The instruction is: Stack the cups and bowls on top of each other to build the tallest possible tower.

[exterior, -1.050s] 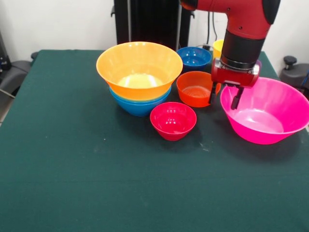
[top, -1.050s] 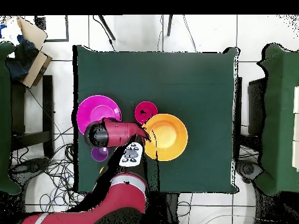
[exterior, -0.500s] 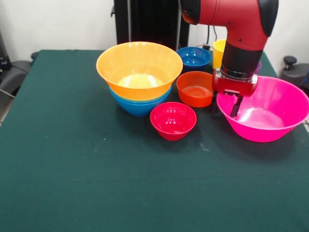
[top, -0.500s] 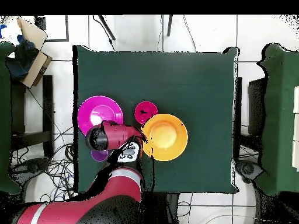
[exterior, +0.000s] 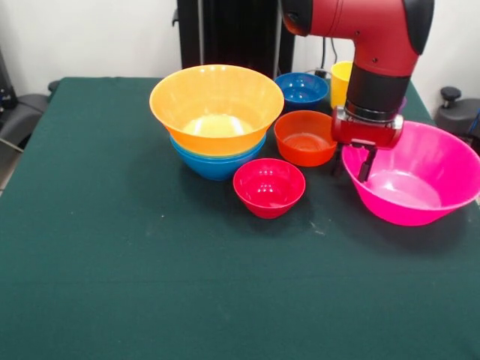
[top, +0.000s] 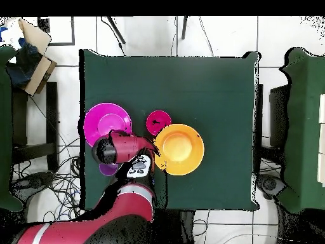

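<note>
The wide pink bowl (exterior: pixel 420 184) sits at the right of the table. My gripper (exterior: pixel 351 172) is open over its near-left rim, one finger (exterior: pixel 365 165) inside the bowl and the other outside it. The tower (exterior: pixel 216 124) is a large orange bowl (exterior: pixel 216 101) nested on light blue bowls (exterior: pixel 217 163). Around it stand a crimson bowl (exterior: pixel 268 187), an orange-red bowl (exterior: pixel 304 139) and a dark blue bowl (exterior: pixel 301 88). A yellow cup (exterior: pixel 340 75) stands behind the arm. From overhead the pink bowl (top: pixel 101 122), the purple cup (top: pixel 108 169) and the orange bowl (top: pixel 180 149) show, and the arm hides the gripper.
The pink bowl reaches close to the table's edge (exterior: pixel 474 199). The orange-red bowl stands just beside my gripper. A dark chair (exterior: pixel 19 112) stands off one corner of the table, and cables (top: pixel 57 184) lie on the floor by the robot's base.
My gripper came down over the pink bowl's rim and its fingers closed only slightly. The bowl shifted slightly toward the orange-red bowl, then back.
</note>
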You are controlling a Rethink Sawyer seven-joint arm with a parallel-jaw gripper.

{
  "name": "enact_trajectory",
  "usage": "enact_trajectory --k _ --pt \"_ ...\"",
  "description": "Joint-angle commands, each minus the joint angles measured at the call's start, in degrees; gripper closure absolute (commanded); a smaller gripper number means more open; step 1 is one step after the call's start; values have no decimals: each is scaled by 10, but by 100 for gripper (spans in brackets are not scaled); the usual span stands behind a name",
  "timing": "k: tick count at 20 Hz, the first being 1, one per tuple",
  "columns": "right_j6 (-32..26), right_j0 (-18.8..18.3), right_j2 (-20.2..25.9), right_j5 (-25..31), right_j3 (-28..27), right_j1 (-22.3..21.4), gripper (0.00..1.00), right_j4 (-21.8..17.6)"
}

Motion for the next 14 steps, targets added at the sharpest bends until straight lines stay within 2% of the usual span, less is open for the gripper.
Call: enact_trajectory --k 1,4,14 --pt "99 29 17 1 -14 37 100 23" --pt "106 32 19 10 -12 34 100 35" --pt "90 17 39 30 7 7 100 40"
